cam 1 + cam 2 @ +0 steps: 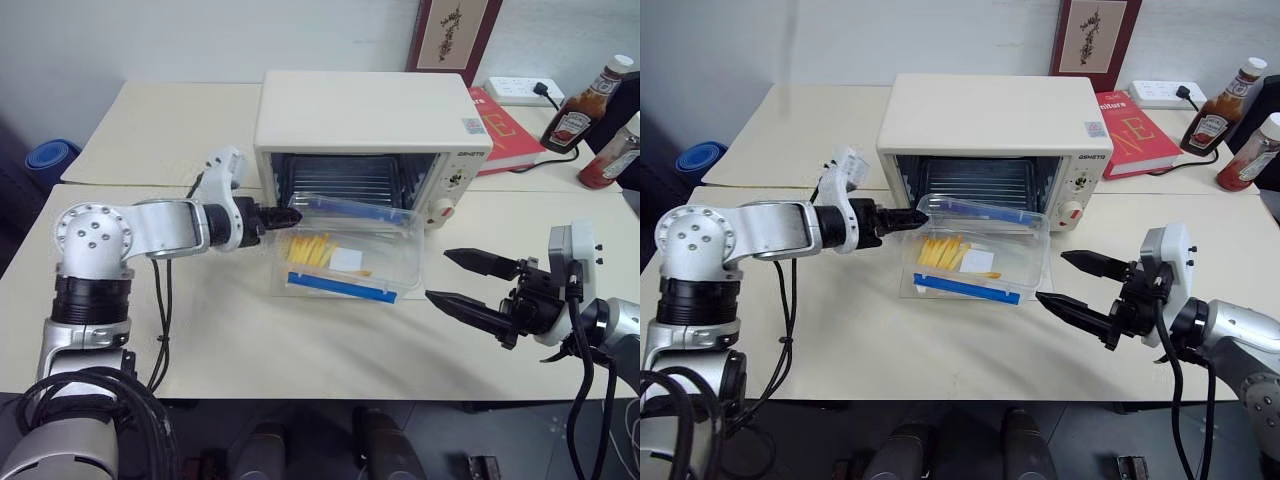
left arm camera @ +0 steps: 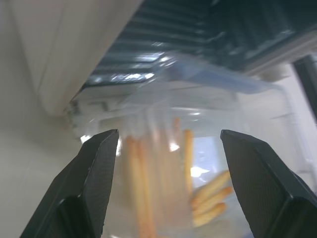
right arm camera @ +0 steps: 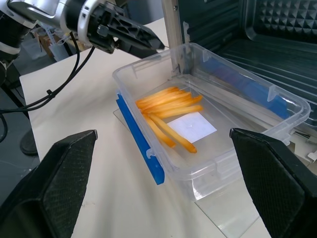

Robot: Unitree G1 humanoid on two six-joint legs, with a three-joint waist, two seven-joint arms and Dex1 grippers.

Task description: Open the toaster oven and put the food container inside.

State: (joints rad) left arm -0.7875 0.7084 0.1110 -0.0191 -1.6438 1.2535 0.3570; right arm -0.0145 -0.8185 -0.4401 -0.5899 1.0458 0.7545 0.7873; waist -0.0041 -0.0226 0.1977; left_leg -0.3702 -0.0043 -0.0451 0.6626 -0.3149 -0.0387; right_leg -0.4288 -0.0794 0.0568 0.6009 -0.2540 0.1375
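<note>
At the mouth of the cream-white boxy toaster oven (image 1: 998,115), its glass door already dropped flat, the clear rectangular plastic food container (image 1: 978,252) with blue clip strips and yellow-orange sticks sits on that door, far edge at the wire rack. The left hand (image 1: 912,217), fingers apart, points at its corner; the right hand (image 1: 1072,282) hangs open beside it. Loading looks half done, so next comes a level push of the smooth, slippery box onto the rack.

red book (image 1: 1137,133), large letter "N"
</note>
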